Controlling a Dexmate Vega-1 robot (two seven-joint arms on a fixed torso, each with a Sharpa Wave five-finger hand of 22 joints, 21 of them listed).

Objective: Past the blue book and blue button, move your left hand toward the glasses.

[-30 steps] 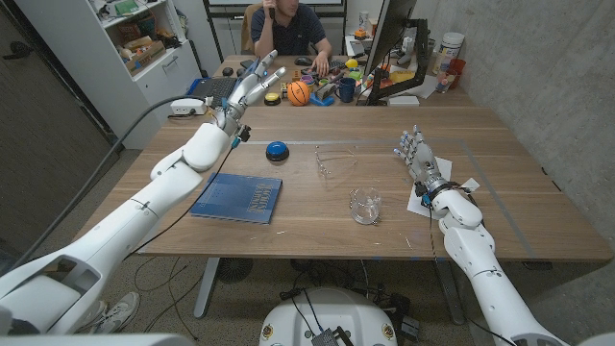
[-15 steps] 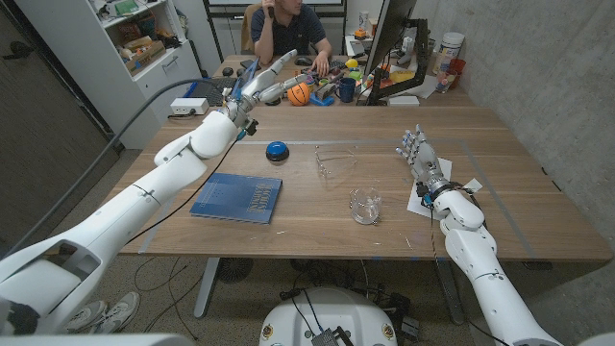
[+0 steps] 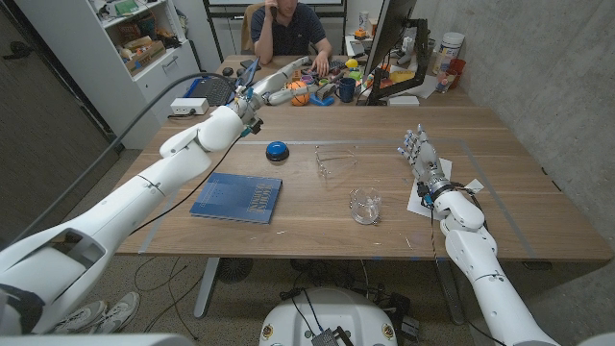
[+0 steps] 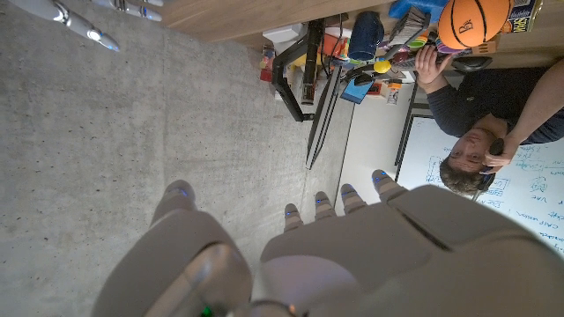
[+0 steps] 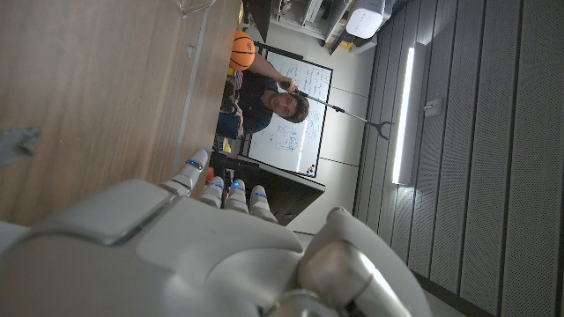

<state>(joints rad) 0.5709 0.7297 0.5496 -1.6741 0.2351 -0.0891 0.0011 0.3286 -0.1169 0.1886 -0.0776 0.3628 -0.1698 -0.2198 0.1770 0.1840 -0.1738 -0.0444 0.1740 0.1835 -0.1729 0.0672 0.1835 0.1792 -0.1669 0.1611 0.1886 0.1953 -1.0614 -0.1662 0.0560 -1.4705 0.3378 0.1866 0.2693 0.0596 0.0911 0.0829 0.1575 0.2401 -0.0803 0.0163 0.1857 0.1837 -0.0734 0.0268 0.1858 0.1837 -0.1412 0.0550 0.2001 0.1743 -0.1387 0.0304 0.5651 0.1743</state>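
Reaching over the table's far left edge, the left hand [image 3: 279,82] hangs in the air with its fingers spread and nothing in them, out beyond the blue button [image 3: 277,150] and the blue book [image 3: 236,197]. The glasses [image 3: 332,160], clear-framed and hard to pick out against the wood, lie near the table's middle, just right of the button and well apart from that hand.

By the look of it, the pass beyond book and button is done, and the approach to the glasses is the step in hand. The next move would seem to call for the arm to swing right and draw back toward the near edge, lowering as it goes; the hand now sits farther out than its target.

The right hand [image 3: 423,159] waits near the table's right edge, fingers straight and apart, gripping nothing, beside a white paper [image 3: 424,202]. A clear glass [image 3: 364,205] stands between the glasses and the near edge.

The count: one book, one button, one pair of glasses, one drinking glass, one sheet of paper. A person [image 3: 287,27] sits at a cluttered desk behind the table, where an orange ball [image 3: 299,92] rests.
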